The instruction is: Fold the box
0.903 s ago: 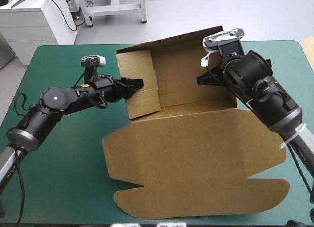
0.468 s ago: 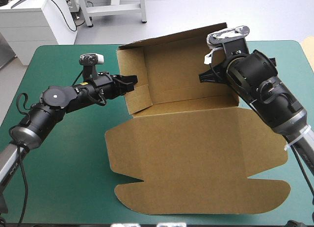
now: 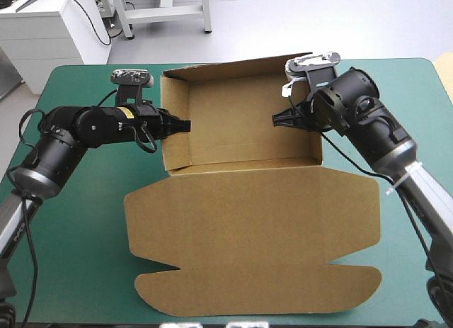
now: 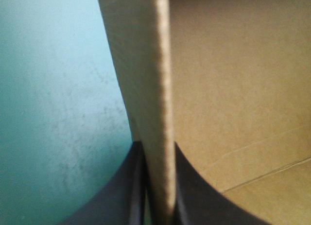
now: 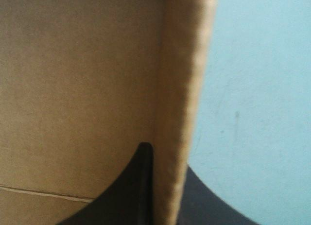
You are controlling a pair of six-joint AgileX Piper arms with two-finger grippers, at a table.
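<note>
So, I had the left gripper [image 3: 185,125] clamped on the box [image 3: 248,140] by its left wall [image 3: 177,115], the right gripper [image 3: 278,120] on the right wall [image 3: 316,149] — to hold both upright for tucking, I judged — tray at the table's far middle, lid [image 3: 255,229] flat.

The brown cardboard box [image 3: 248,186] is held mid-frame over the teal-green tabletop [image 3: 71,236], with its walled tray [image 3: 237,119] at upper centre and its flat lid [image 3: 255,243] below. The left jaws clamp the tray's left wall [image 3: 177,151], the right jaws its right wall [image 3: 317,147].
</note>
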